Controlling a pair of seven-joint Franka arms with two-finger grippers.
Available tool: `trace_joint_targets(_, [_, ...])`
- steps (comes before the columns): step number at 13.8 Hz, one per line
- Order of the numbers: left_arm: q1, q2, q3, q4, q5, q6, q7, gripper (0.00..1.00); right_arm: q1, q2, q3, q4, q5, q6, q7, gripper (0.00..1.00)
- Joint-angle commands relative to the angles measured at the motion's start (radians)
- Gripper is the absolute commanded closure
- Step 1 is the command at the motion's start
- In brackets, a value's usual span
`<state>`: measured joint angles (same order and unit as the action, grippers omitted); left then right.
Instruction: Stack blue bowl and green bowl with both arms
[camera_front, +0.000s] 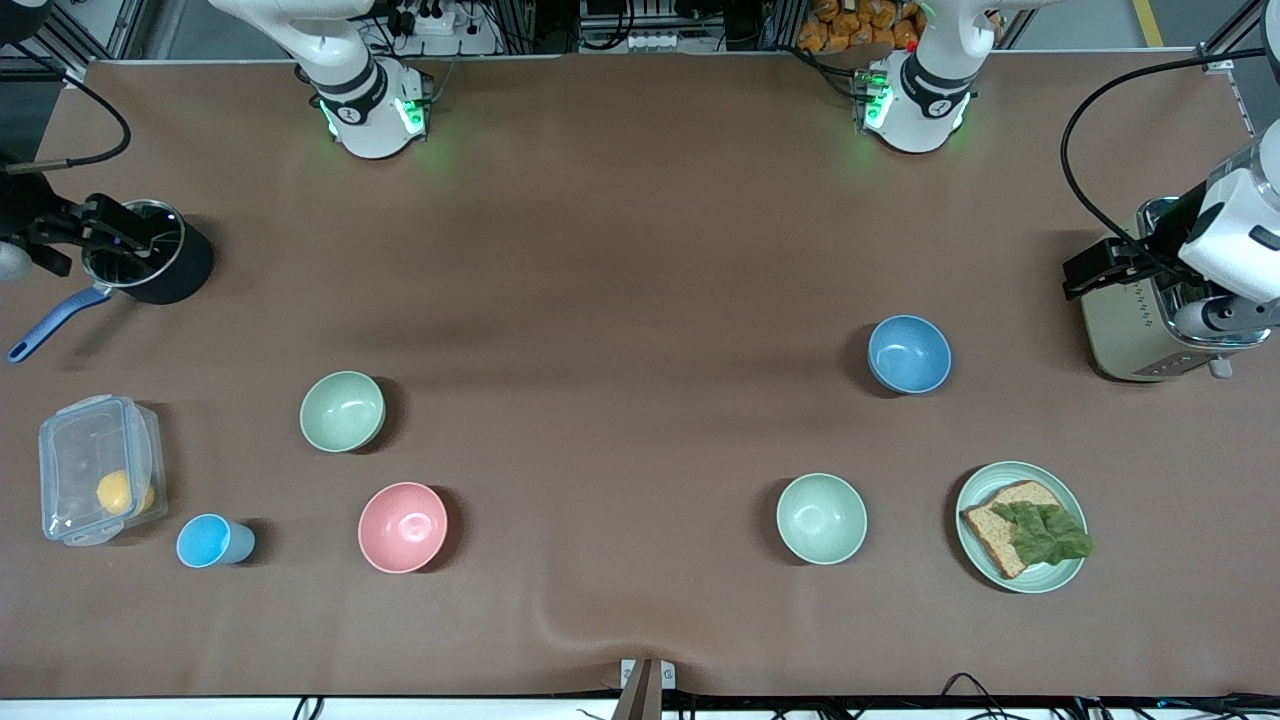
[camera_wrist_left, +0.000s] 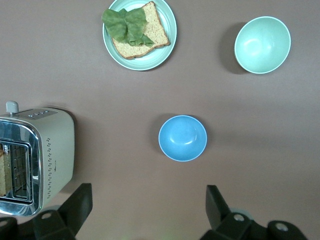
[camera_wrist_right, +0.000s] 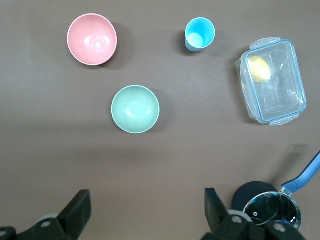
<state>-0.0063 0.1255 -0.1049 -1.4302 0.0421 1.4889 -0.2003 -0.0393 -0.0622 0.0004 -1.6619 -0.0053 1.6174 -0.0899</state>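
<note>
At mid-height of the front view, toward the left arm's end of the counter (camera_front: 640, 250), the blue bowl (camera_front: 909, 354) is seen upright, mouth up; being round, it has no long axis. The green bowl (camera_front: 342, 411) is set upright too, slightly lower in the frame, toward the right arm's end. The left hand (camera_front: 1095, 268) is held spread wide over the toaster (camera_front: 1135, 330), the right hand (camera_front: 85, 238) likewise spread, empty, over the pot (camera_front: 160, 265).
</note>
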Motion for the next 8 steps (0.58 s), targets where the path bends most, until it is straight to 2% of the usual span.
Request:
trace_joint_targets(1, [-0.001,-0.012,0.005,-0.009,-0.005,-0.004,0.024,0.0,0.021,0.002,-0.011,0.013,-0.022,-0.031,0.01,0.0])
trace_joint_targets(4, [0.009,0.003,0.01,-0.01,-0.004,-0.001,0.028,0.0,0.009,0.005,-0.013,0.008,-0.022,-0.092,0.004,0.0])
trace_joint_targets(6, [0.028,0.067,0.017,-0.028,0.004,0.013,0.028,0.0,0.006,0.01,-0.013,0.005,-0.022,-0.112,0.004,0.0])
trace_joint_targets(7, [0.057,0.094,0.013,-0.068,0.004,0.069,0.028,0.0,0.006,0.015,-0.013,0.005,-0.022,-0.113,0.004,0.0])
trace_joint_targets(8, [0.058,0.097,0.011,-0.146,0.004,0.164,0.028,0.0,0.007,0.021,-0.013,0.005,-0.022,-0.111,0.004,0.0])
